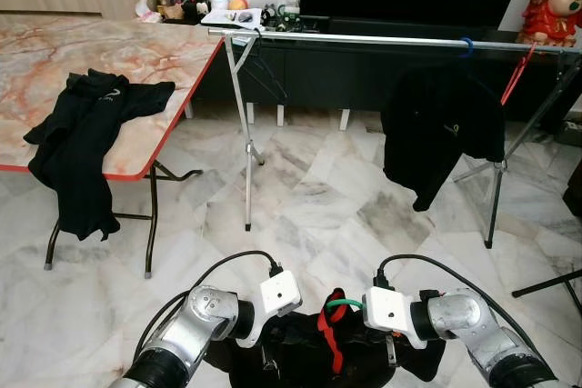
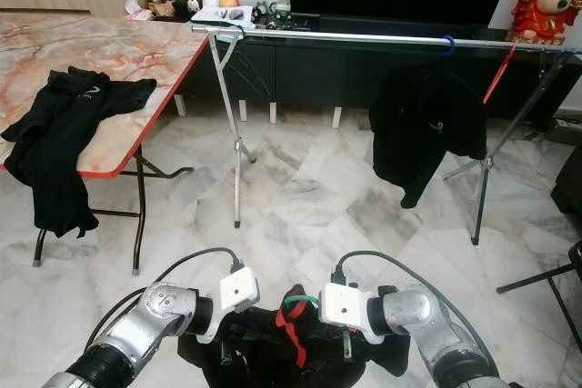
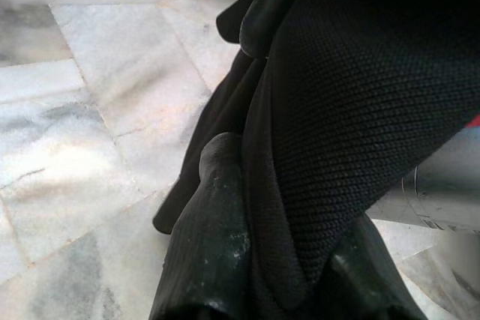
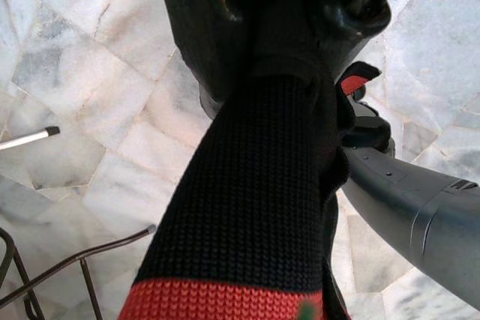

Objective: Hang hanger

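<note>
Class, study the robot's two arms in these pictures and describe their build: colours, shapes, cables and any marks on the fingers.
Both arms are silver metal tubes with rounded joints and dark bands. Each wrist carries a white boxy module with a black cable looping from it. The left gripper and right gripper have long black fingers; one left finger is ridged, with whitish scuffs.

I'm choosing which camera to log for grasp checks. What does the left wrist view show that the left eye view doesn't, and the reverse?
Left wrist view alone: the knit weave of the black garment pinched between the left tool's fingers.

Left eye view alone: the clothes rail, a hung black shirt, the marble-top table with another black garment, and the right tool.

Both: the held garment and the marble floor.
</note>
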You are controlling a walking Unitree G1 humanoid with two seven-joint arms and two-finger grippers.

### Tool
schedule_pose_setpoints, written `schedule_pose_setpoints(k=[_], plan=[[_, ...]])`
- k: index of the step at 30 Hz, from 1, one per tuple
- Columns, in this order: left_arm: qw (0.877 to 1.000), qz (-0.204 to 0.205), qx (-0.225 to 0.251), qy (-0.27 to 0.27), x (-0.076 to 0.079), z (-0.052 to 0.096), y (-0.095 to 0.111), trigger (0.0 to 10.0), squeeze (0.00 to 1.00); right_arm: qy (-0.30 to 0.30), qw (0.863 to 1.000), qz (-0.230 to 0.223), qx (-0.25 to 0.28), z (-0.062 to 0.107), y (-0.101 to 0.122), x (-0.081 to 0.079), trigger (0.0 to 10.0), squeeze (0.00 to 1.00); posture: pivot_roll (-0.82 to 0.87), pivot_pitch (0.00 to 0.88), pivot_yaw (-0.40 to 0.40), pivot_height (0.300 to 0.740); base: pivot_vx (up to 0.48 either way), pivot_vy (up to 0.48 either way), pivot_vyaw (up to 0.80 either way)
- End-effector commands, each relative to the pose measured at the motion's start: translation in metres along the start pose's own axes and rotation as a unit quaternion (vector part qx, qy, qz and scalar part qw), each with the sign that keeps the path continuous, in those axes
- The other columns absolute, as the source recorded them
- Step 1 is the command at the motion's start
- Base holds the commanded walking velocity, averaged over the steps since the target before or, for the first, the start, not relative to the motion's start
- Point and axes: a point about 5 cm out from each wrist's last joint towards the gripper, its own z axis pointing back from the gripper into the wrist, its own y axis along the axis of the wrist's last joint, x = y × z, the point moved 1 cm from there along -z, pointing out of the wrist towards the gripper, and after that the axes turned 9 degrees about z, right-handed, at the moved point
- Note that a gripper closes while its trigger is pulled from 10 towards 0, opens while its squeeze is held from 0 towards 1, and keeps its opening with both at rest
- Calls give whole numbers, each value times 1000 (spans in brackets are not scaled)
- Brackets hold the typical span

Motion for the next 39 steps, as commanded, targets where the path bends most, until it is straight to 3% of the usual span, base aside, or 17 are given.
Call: schedule_pose_setpoints(k=[1, 2, 3, 11, 19, 23, 27, 34, 35, 36, 37, 38, 39], plan=[[1000, -6, 12, 8, -5, 4, 8, 0, 0, 14, 999, -19, -31, 5, -13, -9, 4039, 478, 76, 59, -9, 740, 0, 0, 0], [1000, -6, 12, 8, -5, 4, 8, 0, 0, 13, 999, -19, -32, 4, -13, -9, 4039, 478, 76, 59, -9, 740, 0, 0, 0], [1000, -5, 12, 8, -5, 4, 8, 0, 0, 12, 999, -20, -32, 4, -13, -8, 10000, 1000, 76, 59, -9, 740, 0, 0, 0], [999, 0, 6, 31, -10, 7, 5, 0, 0, 12, 999, -20, -37, 5, -13, -5, 10000, 1000, 72, 60, -10, 740, 0, 0, 0], [994, -2, -60, 93, -23, 19, -22, 0, 0, 62, 991, 8, -120, 15, -32, -18, 10000, 1000, 68, 64, -9, 740, 0, 0, 0], [991, -2, -83, 104, -22, 19, -33, 0, 0, 61, 990, 7, -124, 15, -33, -19, 10000, 1000, 68, 64, -9, 740, 0, 0, 0], [989, 3, -87, 118, -23, 17, -39, 0, 0, 49, 991, 10, -126, 14, -33, -17, 10000, 1000, 65, 64, -8, 740, 0, 0, 0], [984, 11, -86, 154, -25, 17, -47, 0, 0, -27, 986, 24, -164, 17, -38, -5, 10000, 1000, 63, 64, -7, 740, 0, 0, 0], [982, 10, -85, 168, -26, 18, -48, 0, 0, -41, 984, 26, -174, 18, -40, -4, 10000, 973, 61, 63, -6, 740, 0, 0, 0], [978, 10, -82, 191, -29, 19, -49, 0, 0, -66, 979, 24, -189, 19, -44, -3, 10000, 671, 61, 63, -6, 740, 0, 0, 0], [978, 10, -82, 191, -29, 19, -49, 0, 0, -66, 979, 24, -189, 19, -44, -3, 10000, 671, 61, 63, -6, 740, 0, 0, 0], [975, 9, -74, 209, -32, 20, -48, 0, 0, -97, 976, 10, -195, 19, -46, 0, 10000, 0, 61, 63, -6, 740, 0, 0, 0], [971, 6, -63, 232, -35, 21, -45, 0, 0, -131, 972, -9, -194, 19, -48, 2, 10000, 0, 64, 63, -6, 740, 0, 0, 0]])
